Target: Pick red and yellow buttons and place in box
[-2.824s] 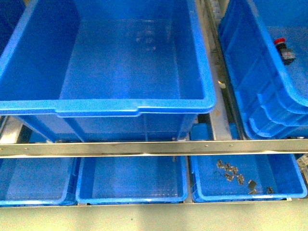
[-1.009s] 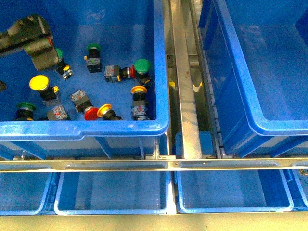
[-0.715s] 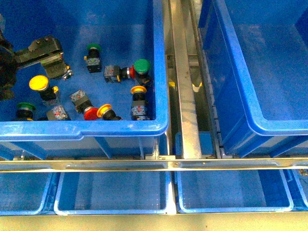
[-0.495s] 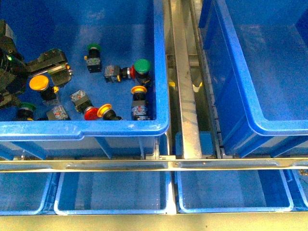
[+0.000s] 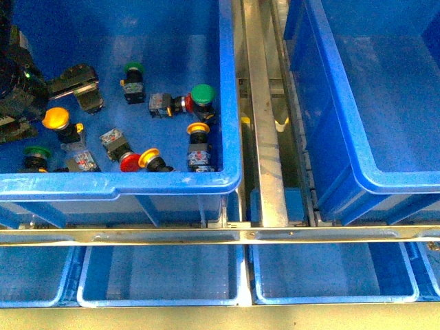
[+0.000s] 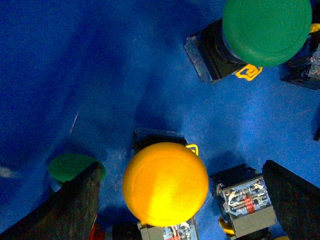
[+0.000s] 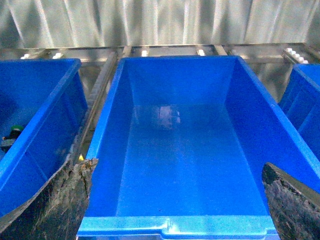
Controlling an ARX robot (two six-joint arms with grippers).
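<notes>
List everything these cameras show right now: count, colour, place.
Yellow-capped push-button switches: three, yellow caps on black-grey bodies, inside the left crate.
Red-capped push-button switches: two, red, same crate.
Green-capped push-button switches: three visible, green, same crate.
Left deep blue plastic crate: one, blue, left of the rail, holds all the switches.
Large deep blue plastic box: one, blue, right of the rail, no switches visible inside.
Metal rail: one, silver, between crate and box.
Shallow blue trays: at least three, blue, lower level in front.
Left gripper: black fingers, open, straddling one yellow-capped switch.
Right gripper: black fingers, open, above the box.
</notes>
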